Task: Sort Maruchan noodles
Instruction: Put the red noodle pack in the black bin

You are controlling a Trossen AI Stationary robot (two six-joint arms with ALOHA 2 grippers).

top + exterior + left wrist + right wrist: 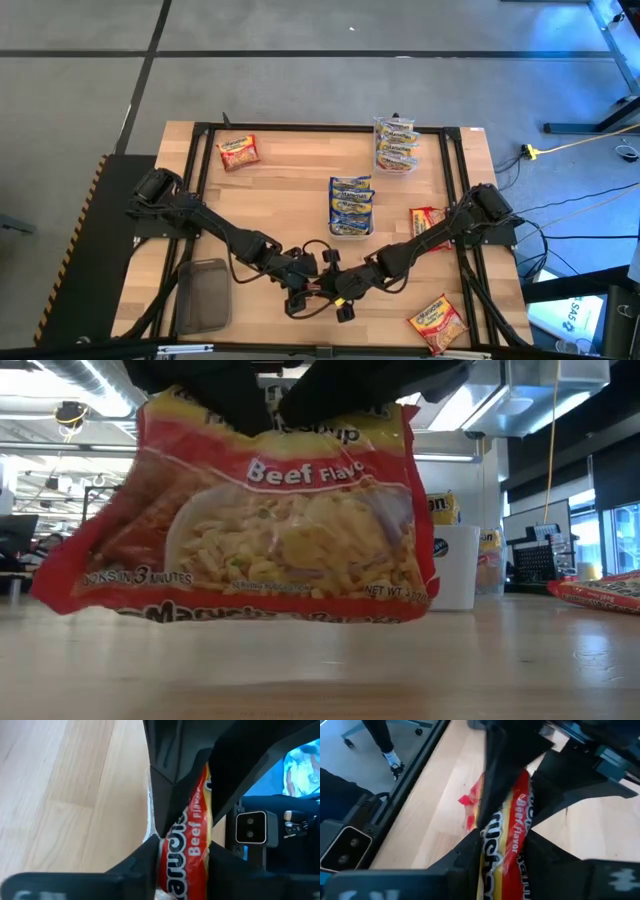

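Observation:
A red Beef Flavor Maruchan packet (260,520) hangs upright over the near middle of the table. Both grippers hold it from above. My left gripper (300,278) and my right gripper (345,292) meet there, and they hide the packet in the high view. Each wrist view shows its own fingers shut on the packet, with the other arm's fingers just beyond. Other packets lie flat on the table: a red one (238,152) far left, another red one (427,222) at the right, and one (437,322) near right. My left gripper (182,862) pinches the red packet's upper edge (192,832) between its two fingers, coming from above. The packet hangs below the fingers, printed face upright. My right gripper (502,852) pinches the same upper edge (512,812) beside the left one, also from above. The packet's lower edge (260,615) hangs close over the table.
A stack of blue-bordered packets (350,205) sits mid-table, and a clear tub of packets (395,145) stands at the far edge. A dark mesh tray (205,295) lies near left. Black frame rails run along the table's left and right sides. Bare wood lies between the stacks.

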